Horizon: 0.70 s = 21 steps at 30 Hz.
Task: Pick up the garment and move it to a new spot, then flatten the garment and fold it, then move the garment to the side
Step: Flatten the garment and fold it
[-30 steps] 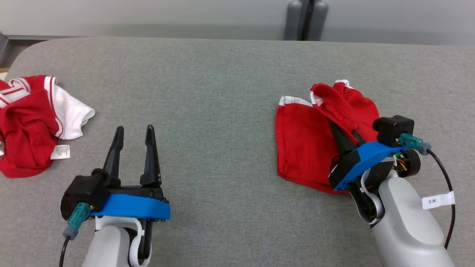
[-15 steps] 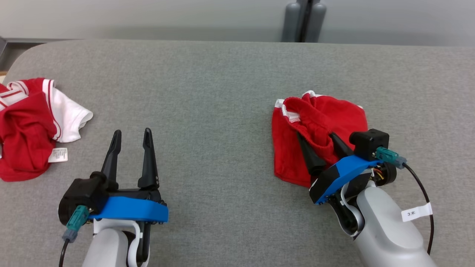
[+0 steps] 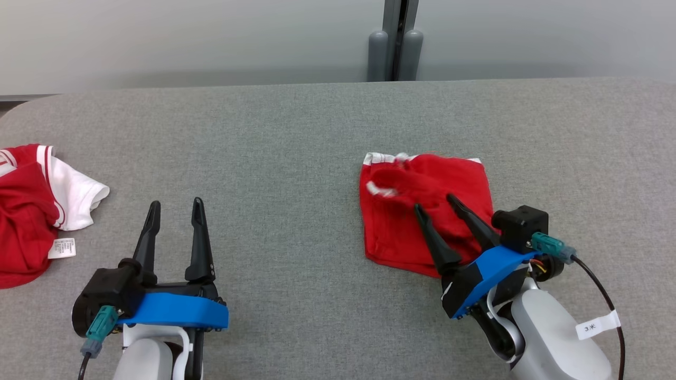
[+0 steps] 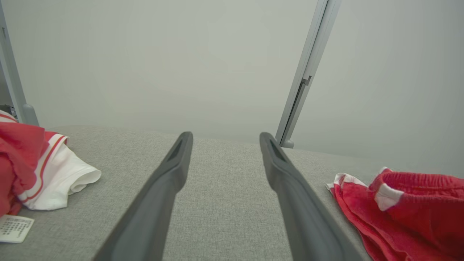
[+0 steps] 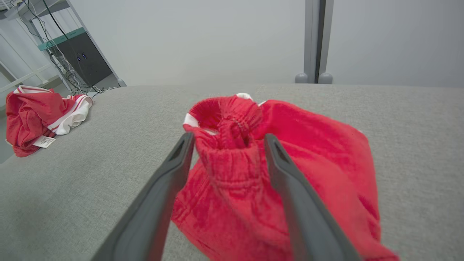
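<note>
We find the red shorts lying on the grey cloth-covered table. They are loosely doubled over, with white trim along their far edge and the elastic waistband bunched into a hump. Our right gripper reaches over the near edge of the shorts, pointing across the red cloth and slightly to the left. Its jaws are released and spread wide. In the right wrist view the gathered waistband stands up between the two fingers, and we cannot tell whether the cloth touches either of them.

Well to the left of the shorts, our left gripper is held over bare table, its jaws likewise released and wide, with nothing between them. In the left wrist view the shorts lie off to the right of its fingers, apart from them.

Farther left of the shorts, at the table's left edge, a crumpled red and white top lies in a heap, with a white label poking out on its near side. Beyond the shorts, past the table's far edge, a grey post rises against a pale wall. In the right wrist view a dark rack with cables stands behind the top, far to the left of the shorts.
</note>
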Available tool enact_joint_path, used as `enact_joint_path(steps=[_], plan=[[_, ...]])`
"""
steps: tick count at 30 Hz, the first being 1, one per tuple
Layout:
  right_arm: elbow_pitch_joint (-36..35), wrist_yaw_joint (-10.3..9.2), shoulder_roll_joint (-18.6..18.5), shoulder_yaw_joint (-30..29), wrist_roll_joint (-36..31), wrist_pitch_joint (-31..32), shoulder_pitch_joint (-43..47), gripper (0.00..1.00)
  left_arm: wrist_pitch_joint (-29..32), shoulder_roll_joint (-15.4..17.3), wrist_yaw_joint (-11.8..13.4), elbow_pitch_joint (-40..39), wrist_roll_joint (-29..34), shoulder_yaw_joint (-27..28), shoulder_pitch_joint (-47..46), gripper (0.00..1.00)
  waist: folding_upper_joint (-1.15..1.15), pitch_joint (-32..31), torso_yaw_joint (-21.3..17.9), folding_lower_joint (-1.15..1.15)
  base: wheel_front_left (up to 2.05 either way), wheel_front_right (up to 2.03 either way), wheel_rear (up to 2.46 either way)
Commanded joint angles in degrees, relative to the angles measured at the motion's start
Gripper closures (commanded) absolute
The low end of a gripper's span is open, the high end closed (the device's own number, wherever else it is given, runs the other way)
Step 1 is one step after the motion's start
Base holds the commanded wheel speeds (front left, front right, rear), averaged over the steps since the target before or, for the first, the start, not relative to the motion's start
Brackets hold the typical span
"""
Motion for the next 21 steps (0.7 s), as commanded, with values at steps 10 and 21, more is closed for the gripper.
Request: enact_joint_path(steps=[10,21], plan=[[-1.9,0.01,0.3,-0.8,-0.4,-1.6,0.1,0.0,-0.2,0.0,-0.5,0.1,-0.1,0.2,0.3,0.0,0.0,-0.6,0.8,0.0,0.0,0.0,0.0],[-7.6,0.01,-1.4,-10.8,-3.4,-7.2,4.3,0.0,-0.2,0.0,-0.3,-1.1,1.2,2.8,3.0,0.0,0.0,-3.1,-2.2,0.0,0.0,0.0,0.0]])
